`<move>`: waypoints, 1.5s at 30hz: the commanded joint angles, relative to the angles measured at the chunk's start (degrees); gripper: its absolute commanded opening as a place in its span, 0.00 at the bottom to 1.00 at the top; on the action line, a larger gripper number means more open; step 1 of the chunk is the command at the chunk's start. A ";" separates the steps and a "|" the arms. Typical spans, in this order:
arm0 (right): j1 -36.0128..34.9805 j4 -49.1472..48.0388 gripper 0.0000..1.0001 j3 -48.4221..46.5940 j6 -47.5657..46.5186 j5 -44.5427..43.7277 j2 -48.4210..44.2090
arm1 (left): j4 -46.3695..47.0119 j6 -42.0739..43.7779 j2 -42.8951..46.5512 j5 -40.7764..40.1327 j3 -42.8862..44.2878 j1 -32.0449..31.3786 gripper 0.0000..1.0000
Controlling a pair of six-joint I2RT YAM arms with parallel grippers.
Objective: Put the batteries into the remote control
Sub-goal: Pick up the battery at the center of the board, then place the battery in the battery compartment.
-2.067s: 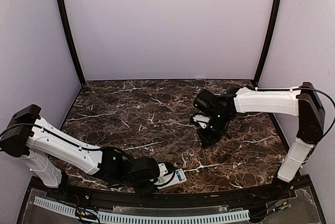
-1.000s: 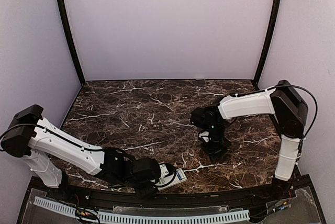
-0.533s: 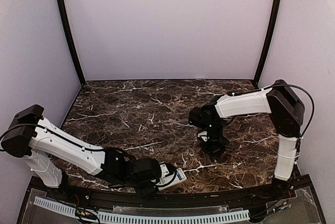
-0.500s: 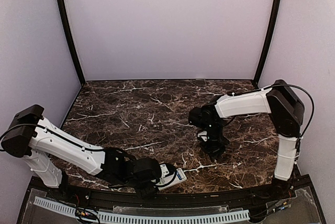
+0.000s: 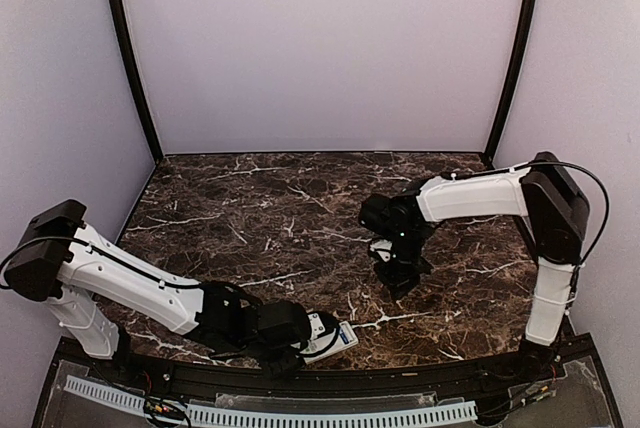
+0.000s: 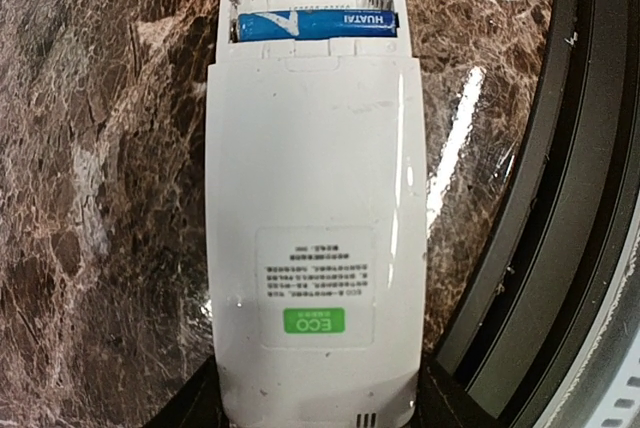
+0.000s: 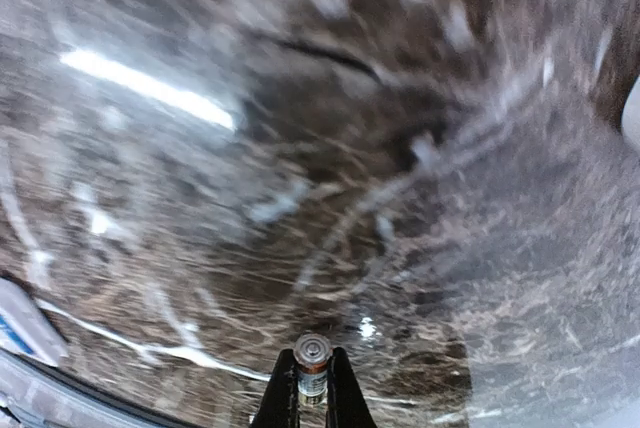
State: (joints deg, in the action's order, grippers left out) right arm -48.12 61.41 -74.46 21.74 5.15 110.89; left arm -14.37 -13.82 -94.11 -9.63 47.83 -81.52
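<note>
The remote control [image 6: 315, 218] lies back-up on the marble near the front edge, its battery bay open at the far end. One blue battery [image 6: 316, 25] sits in the bay's nearer slot, and the slot beyond it is bare. My left gripper [image 6: 318, 410] is shut on the remote's near end, with dark fingers on both sides. In the top view the remote [image 5: 338, 335] pokes out of that gripper [image 5: 305, 333]. My right gripper [image 7: 312, 388] is shut on a second battery [image 7: 312, 352], seen end-on with its metal cap towards the camera, above the table at mid right [image 5: 398, 274].
The black raised table rim [image 6: 560, 198] runs close along the remote's right side. Purple walls close in the back and both sides.
The right gripper's jaws are still shut on the battery and the hand has moved down and slightly towards the front. The left arm and the remote have stayed put.
</note>
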 commanded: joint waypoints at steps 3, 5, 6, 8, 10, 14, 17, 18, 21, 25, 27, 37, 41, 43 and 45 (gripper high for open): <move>-2.81 -26.60 0.00 6.74 3.03 15.60 -15.25 | -0.86 0.14 -1.96 0.52 0.53 -0.05 0.50; -4.55 -36.25 0.00 11.93 6.98 19.02 -18.01 | -0.68 -0.10 -2.08 0.24 0.48 0.02 0.48; -5.61 -40.14 0.00 14.94 9.18 19.36 -18.82 | -0.67 -0.29 -2.15 -0.04 0.56 -0.01 0.46; -7.56 -45.30 0.00 18.19 11.63 18.32 -19.34 | -0.74 -0.89 -2.47 -0.78 0.66 -0.04 0.43; -9.40 -49.01 0.00 21.06 13.50 17.85 -19.24 | -0.94 -1.35 -2.87 -1.32 0.87 -0.05 0.39; -12.40 -54.20 0.00 23.74 14.11 16.23 -17.50 | -1.11 -1.30 -3.19 -1.28 1.03 0.00 0.38; -12.64 -55.79 0.00 24.71 13.17 15.65 -16.28 | -1.02 -1.29 -3.19 -1.29 0.96 -0.05 0.37; -12.64 -56.29 0.00 25.04 12.89 15.45 -16.27 | -1.02 -1.29 -3.19 -1.39 0.99 -0.05 0.37; -12.69 -56.19 0.00 25.77 12.27 14.39 -16.91 | -0.92 -1.38 -3.19 -1.42 0.95 -0.05 0.37; -12.76 -54.71 0.00 26.76 10.99 12.05 -17.75 | -0.76 -1.31 -3.35 -1.36 1.01 -0.05 0.35; -12.86 -54.86 0.00 27.43 10.80 11.72 -17.82 | -0.75 -1.23 -3.41 -1.36 1.03 -0.05 0.35; -14.93 -53.23 0.00 27.91 9.79 9.88 -16.89 | -0.75 -1.14 -3.67 -1.36 1.12 -0.02 0.34; -15.30 -52.04 0.00 28.22 9.24 8.68 -17.56 | -0.70 -1.16 -3.62 -1.33 1.12 0.04 0.32; -15.58 -51.36 0.00 28.41 8.96 7.81 -18.02 | -0.66 -1.18 -3.63 -1.42 1.02 0.04 0.30; -15.75 -51.79 0.00 29.08 8.97 7.56 -18.45 | -0.58 -1.18 -3.68 -1.43 1.03 0.04 0.29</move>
State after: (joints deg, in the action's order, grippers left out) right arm -62.89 8.78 -46.87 31.66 14.92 94.04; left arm -14.37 -15.22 -95.59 -10.33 49.34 -81.52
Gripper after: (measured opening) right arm 0.043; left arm 0.571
